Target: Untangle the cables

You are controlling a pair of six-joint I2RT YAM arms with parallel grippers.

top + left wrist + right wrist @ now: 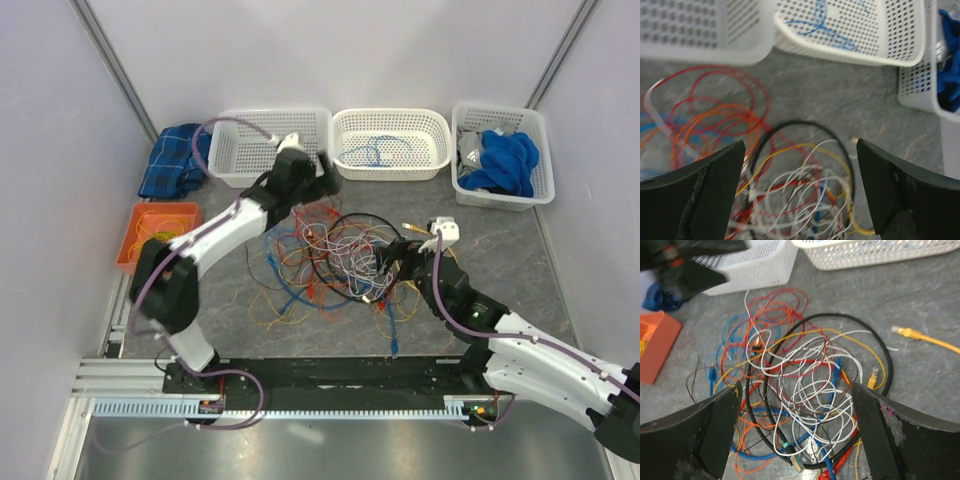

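Tangle of cables point(340, 262) mid-table, both end effectors spread wide

The cables lie in one loose heap on the grey table point(520, 255), in front of three white baskets along the far edge. Thin red, orange, blue, white and yellow strands cross one another, and a thicker black loop point(887, 360) rings the right part of the heap. A yellow lead with a plug point(918, 335) lies by itself just right of the black loop. One blue strand point(397, 335) trails from the heap toward the near edge.

The left end effector point(322, 175) hovers over the heap's far left side, close to the front of the left basket point(235, 150). Its jaws stand wide apart and hold nothing. Its wrist view looks down on red and orange loops at the left and the black loop between its fingers point(715, 185).

The right end effector point(400, 266) sits at the heap's near right edge. It is also fully spread and grips nothing, and the white and red strands show between its fingers point(710, 430).

The middle basket point(390, 122) holds a blue cable point(375, 152), and the right basket point(500, 197) holds a blue cloth point(508, 160). An orange tray point(140, 238) and a plaid cloth point(175, 160) lie at the far left.
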